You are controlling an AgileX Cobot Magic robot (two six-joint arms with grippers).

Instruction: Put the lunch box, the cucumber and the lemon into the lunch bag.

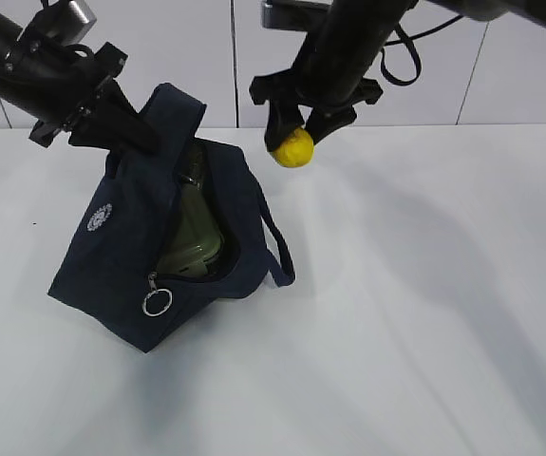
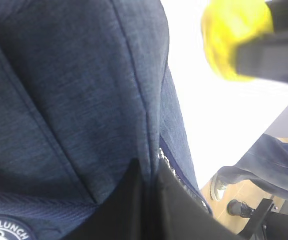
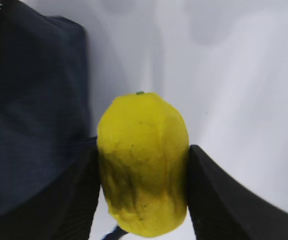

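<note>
Small bright yellow oval lemon (image 1: 292,148) clamped in my right end effector (image 1: 291,133), upper centre of frame, above the white tabletop (image 1: 424,304), just right of the dark navy fabric lunch bag (image 1: 121,275). My left end effector (image 1: 111,123) pinches the bag's top fabric, upper left. Pale sage-green lidded lunch box (image 1: 192,242) sits inside the open bag.

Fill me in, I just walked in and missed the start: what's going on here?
A two-armed robot is packing a lunch bag on a white table. The left gripper holds the bag's upper edge, keeping it open. The lunch box is already inside. The right gripper holds the lemon in the air, just right of the bag's opening, not yet in. A dark green shape above the box may be the cucumber, but that is hard to tell.
</note>
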